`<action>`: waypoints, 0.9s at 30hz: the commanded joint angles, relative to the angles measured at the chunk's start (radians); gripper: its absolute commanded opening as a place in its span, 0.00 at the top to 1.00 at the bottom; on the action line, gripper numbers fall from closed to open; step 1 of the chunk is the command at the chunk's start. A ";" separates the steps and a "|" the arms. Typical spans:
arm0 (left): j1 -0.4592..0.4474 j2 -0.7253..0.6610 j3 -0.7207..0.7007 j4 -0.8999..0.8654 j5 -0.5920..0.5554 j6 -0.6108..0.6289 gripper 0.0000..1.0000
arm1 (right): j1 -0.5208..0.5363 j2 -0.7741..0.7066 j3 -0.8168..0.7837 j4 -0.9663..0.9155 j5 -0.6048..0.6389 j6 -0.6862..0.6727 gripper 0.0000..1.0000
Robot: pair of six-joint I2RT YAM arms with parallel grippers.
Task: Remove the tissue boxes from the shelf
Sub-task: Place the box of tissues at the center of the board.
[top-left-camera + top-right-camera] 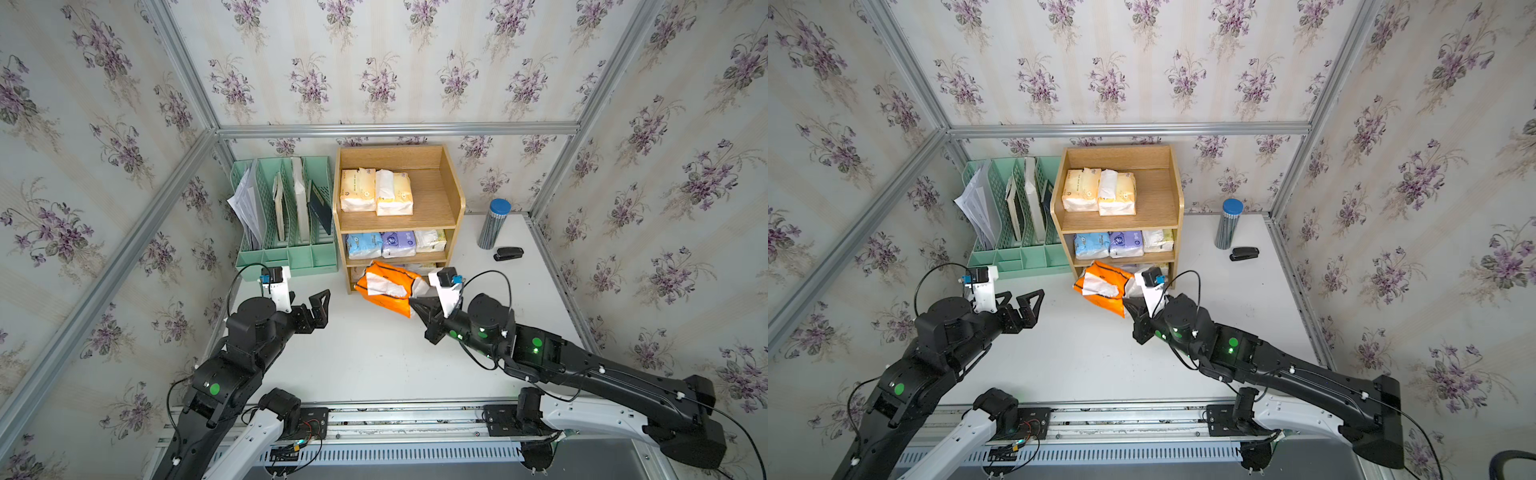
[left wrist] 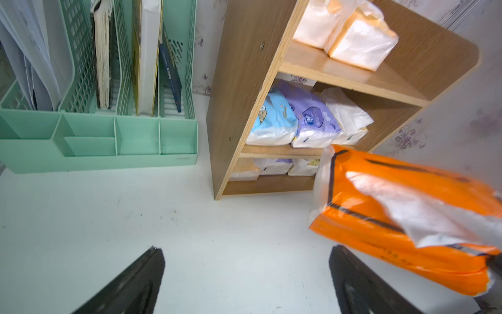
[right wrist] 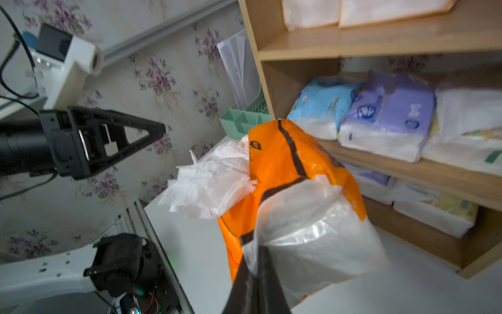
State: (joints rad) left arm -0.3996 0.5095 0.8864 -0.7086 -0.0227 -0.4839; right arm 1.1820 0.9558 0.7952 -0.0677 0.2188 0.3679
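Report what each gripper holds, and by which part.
Right gripper: shut on the orange pack, pinching the clear wrap at its end. Left gripper: open, holding nothing.

The left claw (image 2: 247, 250) stands wide open above the white bench (image 2: 135, 212), facing the wooden shelf (image 2: 244, 81) and the mint green file organizer (image 2: 108, 152) just beside it. A blurred orange tissue pack (image 2: 380, 244) hangs tilted before the shelf's lower tiers. A light blue pack (image 2: 274, 122), purple pack (image 2: 312, 119) and white pack (image 2: 347, 117) sit side by side on the middle tier.
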 commanded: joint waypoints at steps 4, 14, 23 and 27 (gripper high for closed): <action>0.000 -0.099 -0.100 -0.054 0.000 -0.089 0.01 | 0.031 0.052 -0.244 0.317 -0.030 0.145 1.00; 0.000 -0.147 -0.279 -0.023 0.053 -0.190 0.01 | 0.050 0.113 -0.369 0.349 0.028 0.246 0.56; -0.001 -0.149 -0.389 0.034 0.142 -0.252 0.01 | -0.061 -0.142 -0.312 -0.035 0.190 0.266 0.28; -0.022 -0.149 -0.468 0.112 0.215 -0.322 0.01 | -0.294 -0.017 -0.279 -0.041 -0.077 0.253 0.38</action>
State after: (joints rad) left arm -0.4110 0.3607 0.4519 -0.6773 0.1204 -0.7433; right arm 0.9668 0.8761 0.5014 -0.0349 0.3035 0.6281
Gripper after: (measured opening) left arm 0.992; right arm 0.623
